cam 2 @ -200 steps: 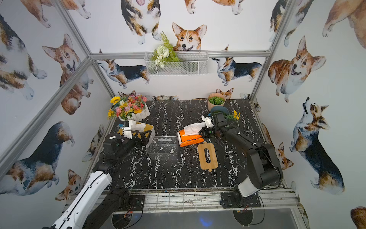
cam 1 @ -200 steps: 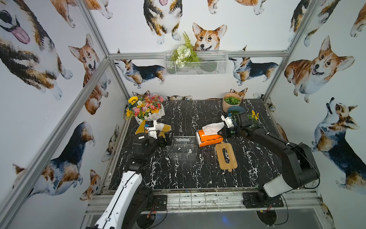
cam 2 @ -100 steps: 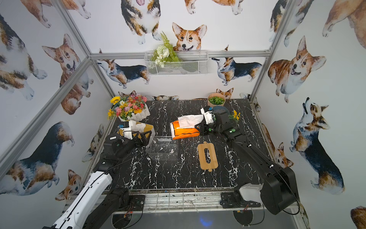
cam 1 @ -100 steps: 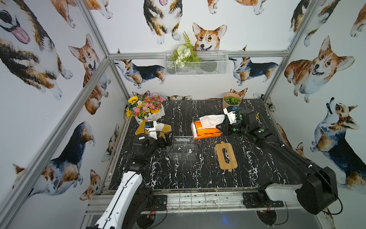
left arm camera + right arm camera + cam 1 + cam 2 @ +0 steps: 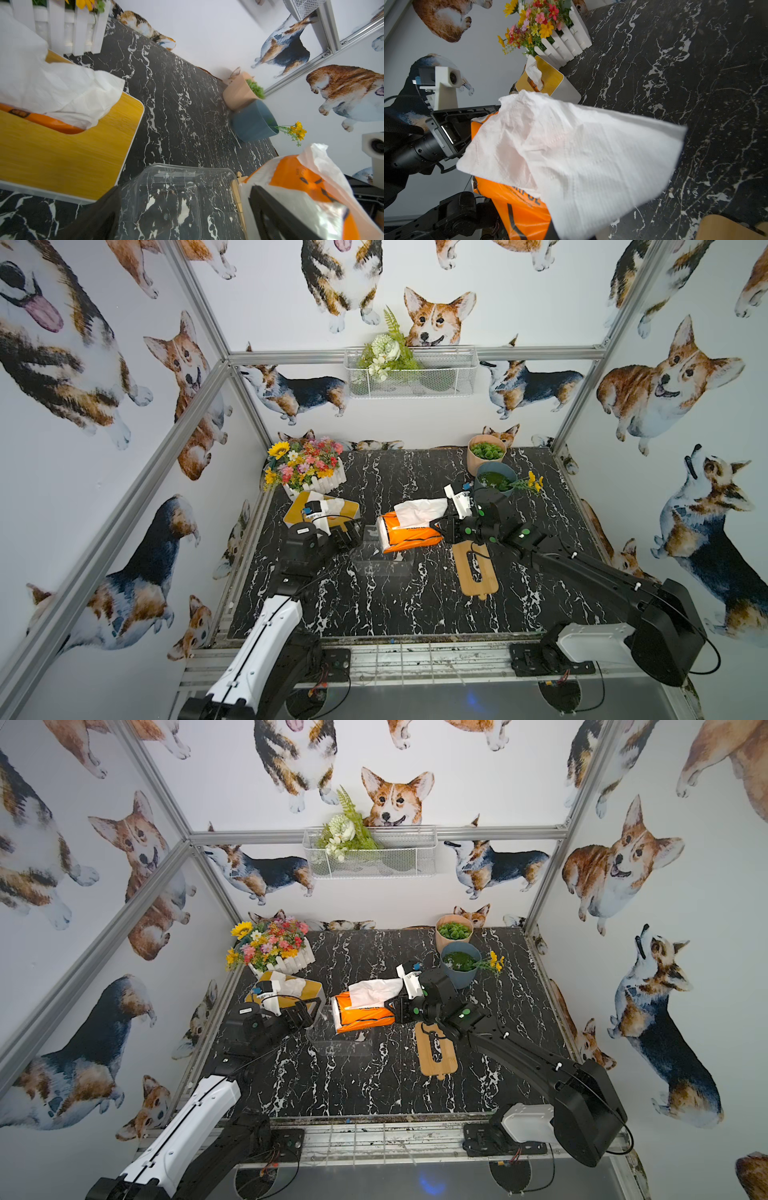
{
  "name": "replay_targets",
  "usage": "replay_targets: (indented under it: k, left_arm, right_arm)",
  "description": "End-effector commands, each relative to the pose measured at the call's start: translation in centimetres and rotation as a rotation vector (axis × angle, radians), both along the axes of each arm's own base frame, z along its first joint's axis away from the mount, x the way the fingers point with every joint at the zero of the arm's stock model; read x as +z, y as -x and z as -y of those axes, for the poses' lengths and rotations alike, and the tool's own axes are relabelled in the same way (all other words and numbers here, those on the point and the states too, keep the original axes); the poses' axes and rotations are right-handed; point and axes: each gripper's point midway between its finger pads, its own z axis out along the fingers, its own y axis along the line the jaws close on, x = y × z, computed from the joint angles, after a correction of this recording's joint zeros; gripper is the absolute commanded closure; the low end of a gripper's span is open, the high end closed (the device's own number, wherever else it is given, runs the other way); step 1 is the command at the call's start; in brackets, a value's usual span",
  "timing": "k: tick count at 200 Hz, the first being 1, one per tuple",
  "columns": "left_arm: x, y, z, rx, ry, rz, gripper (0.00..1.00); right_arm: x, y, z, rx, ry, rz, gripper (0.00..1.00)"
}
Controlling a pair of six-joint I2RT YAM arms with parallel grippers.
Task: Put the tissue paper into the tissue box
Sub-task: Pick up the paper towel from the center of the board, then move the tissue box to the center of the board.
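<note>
The tissue paper is an orange pack with a white sheet sticking out of it. My right gripper is shut on the pack's right end and holds it in the air over the far right part of the tissue box. The tissue box is clear plastic, lidless, on the table's middle. My left gripper stands open at the box's left end, and the box lies between its fingers. In the right wrist view the sheet hides most of the jaws.
A wooden lid with a slot lies flat to the right of the clear box. A second tissue box with a yellow top and a flower planter stand at the back left. Two plant pots are at the back right.
My right arm has carried the orange pack leftwards, from the middle right of the table to over the clear box. The left arm has moved a little.
</note>
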Motion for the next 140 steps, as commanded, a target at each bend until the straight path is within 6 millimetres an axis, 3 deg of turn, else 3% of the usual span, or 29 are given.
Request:
replay_targets:
  k: [1,68,140]
  left_arm:
    - [0.7,-0.4,0.8,-0.022,0.088,0.007,0.00]
    - [-1.1,-1.4,1.6,-0.056,0.200,-0.076,0.00]
    - [-2.9,-2.0,2.5,-0.086,0.283,-0.138,0.00]
  right_arm:
    - [1.8,-0.8,-0.3,-0.037,-0.072,0.055,1.00]
    - [2.4,-0.2,0.9,-0.083,-0.096,0.087,1.00]
    - [2.2,-0.1,0.6,-0.080,-0.114,0.070,1.00]
